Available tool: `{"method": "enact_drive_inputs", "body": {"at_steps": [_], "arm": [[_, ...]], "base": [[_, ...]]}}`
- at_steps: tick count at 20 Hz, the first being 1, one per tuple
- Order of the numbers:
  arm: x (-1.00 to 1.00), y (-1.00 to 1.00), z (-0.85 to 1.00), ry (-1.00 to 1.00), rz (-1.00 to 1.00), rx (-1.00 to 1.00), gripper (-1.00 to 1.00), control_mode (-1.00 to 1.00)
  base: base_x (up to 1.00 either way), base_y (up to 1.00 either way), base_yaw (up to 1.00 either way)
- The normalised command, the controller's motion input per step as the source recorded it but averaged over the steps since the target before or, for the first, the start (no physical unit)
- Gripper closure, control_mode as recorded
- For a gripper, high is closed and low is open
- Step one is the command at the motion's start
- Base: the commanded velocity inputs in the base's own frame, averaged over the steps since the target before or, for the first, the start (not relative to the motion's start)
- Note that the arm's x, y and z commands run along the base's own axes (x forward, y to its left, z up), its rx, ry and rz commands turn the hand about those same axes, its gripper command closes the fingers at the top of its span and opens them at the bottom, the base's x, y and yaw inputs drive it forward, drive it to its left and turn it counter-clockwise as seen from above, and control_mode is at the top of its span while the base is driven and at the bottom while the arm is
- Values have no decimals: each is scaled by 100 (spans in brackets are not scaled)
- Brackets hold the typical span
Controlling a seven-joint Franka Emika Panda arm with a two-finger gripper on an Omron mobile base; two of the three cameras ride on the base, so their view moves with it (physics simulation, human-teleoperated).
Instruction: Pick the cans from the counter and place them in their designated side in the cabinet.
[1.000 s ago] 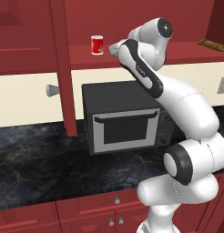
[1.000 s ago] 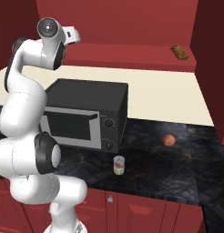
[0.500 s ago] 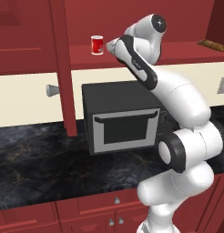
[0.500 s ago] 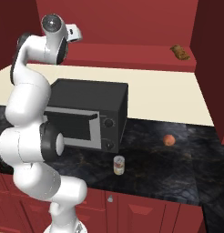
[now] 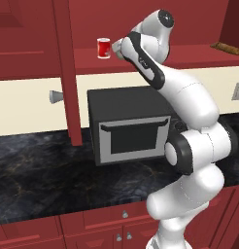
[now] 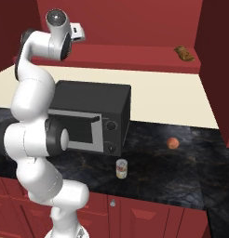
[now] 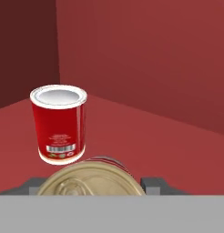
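My gripper (image 5: 119,49) (image 7: 93,183) is up at the cabinet shelf (image 5: 189,54), shut on a can. The hand view shows this can's round golden lid (image 7: 92,181) with a red edge, held between the two dark fingertips (image 7: 153,183). Just beyond it on the shelf an all-red can with a white rim (image 7: 58,124) (image 5: 104,47) stands upright, apart from the held one. A can with a whitish label (image 6: 121,168) stands on the dark counter (image 6: 191,176), in front of the microwave's right end.
A black microwave (image 5: 128,126) (image 6: 95,116) sits on the counter under the shelf. The cabinet's tall narrow door panel (image 5: 68,73) hangs left of it. A small orange fruit (image 6: 172,143) lies on the counter, and a brown item (image 6: 184,53) rests at the shelf's far right.
The arm's upper joints have swung upward, and the hand with its can has edged slightly left, closer to the all-red can. Nothing else has moved.
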Motion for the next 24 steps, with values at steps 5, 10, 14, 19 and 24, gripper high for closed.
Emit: {"method": "enact_drive_inputs", "body": {"at_steps": [5,10,14,19,24], "arm": [[22,8,-35,5,0,-1,-100,-100],[14,4,-23,1,0,-2,-100,-100],[15,1,-7,0,0,-2,-100,-100],[16,0,0,-3,1,0,-100,-100],[12,0,0,-8,3,0,-100,-100]], "base": [[0,0,0],[0,0,0],[0,0,0],[0,0,0],[0,0,0]]}}
